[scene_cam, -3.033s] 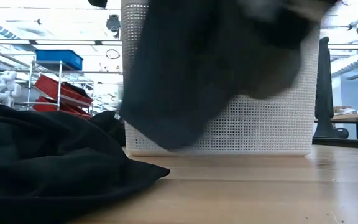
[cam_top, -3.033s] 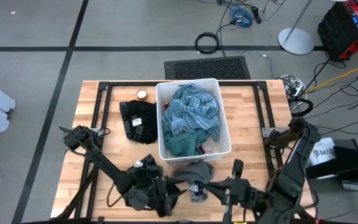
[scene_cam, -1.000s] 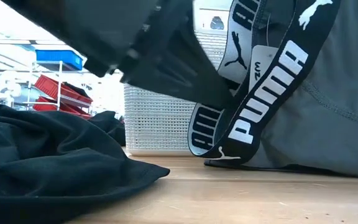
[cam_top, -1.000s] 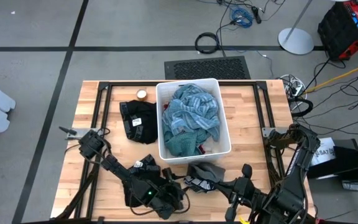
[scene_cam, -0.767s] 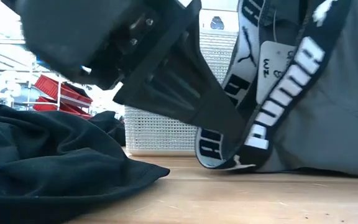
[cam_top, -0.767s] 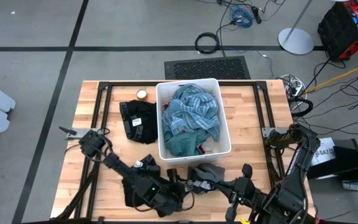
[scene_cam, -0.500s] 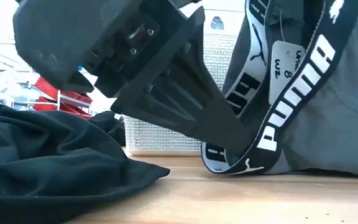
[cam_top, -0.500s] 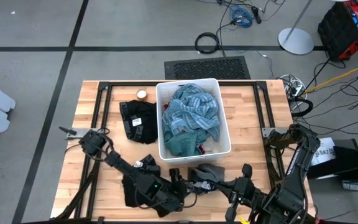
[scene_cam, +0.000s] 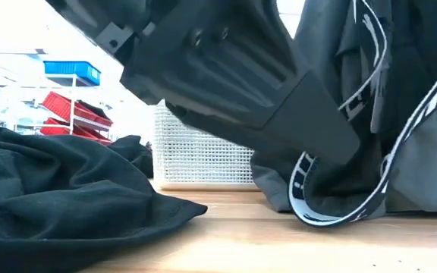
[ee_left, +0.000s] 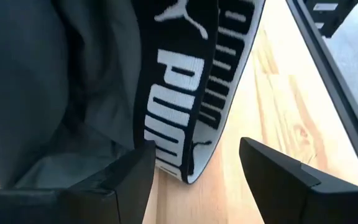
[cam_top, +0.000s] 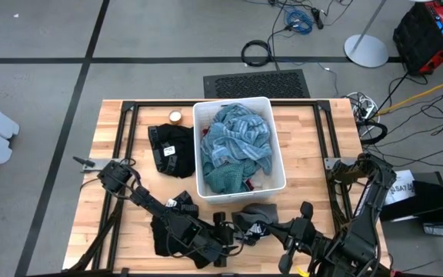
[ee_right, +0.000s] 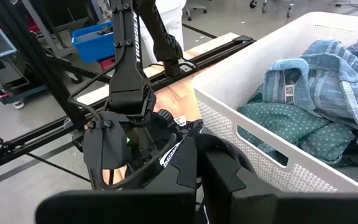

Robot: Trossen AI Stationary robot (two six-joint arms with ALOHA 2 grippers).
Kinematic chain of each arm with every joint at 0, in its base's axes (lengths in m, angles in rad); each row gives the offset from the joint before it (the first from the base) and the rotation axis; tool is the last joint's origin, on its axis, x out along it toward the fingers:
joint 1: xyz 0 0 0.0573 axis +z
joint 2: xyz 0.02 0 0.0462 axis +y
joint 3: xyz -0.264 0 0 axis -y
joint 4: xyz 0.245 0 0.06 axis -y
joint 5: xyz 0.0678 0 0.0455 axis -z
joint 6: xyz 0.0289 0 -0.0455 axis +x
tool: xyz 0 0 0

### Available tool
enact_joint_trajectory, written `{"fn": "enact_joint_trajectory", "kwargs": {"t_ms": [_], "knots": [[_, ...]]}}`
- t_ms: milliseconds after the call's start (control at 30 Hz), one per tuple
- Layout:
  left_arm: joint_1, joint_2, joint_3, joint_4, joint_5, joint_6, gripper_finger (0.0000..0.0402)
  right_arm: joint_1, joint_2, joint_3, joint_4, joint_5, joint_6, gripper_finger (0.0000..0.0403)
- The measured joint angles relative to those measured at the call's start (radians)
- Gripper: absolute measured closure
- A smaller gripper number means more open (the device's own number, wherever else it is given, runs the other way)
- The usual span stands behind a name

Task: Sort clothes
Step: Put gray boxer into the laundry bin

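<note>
A dark grey garment with a black-and-white lettered waistband hangs near the table's front edge, just in front of the white bin. My right gripper is shut on it. My left gripper is open, its fingers on either side of the waistband's low loop. The bin holds teal-grey striped clothes. One black garment lies left of the bin, another at the front left. My left gripper's fingers stand close on either side of the waistband loop; whether either touches it, I cannot tell. My right gripper pinches the grey garment's cloth between its shut fingers, which hide the exact spot. The garment hangs slack below them, and its waistband loop reaches the table.
A small tan round thing sits at the bin's far left corner. Black frame rails run along the table's left and right sides. Bare wood shows right of the bin.
My left gripper has swung toward the table's right, up to the hanging grey garment, and has turned at the wrist while staying open. The waistband now hangs as a narrower, lower loop beside the left finger. The right gripper has come down a little, still shut.
</note>
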Motion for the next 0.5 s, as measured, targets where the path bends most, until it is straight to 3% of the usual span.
{"fn": "enact_joint_trajectory", "kwargs": {"t_ms": [500], "knots": [[0.061, 0.000, 0.000, -0.018, -0.035, -0.103, 0.0158, -0.007, 0.000, 0.000, -0.004, 0.001, 0.017, 0.0403]]}}
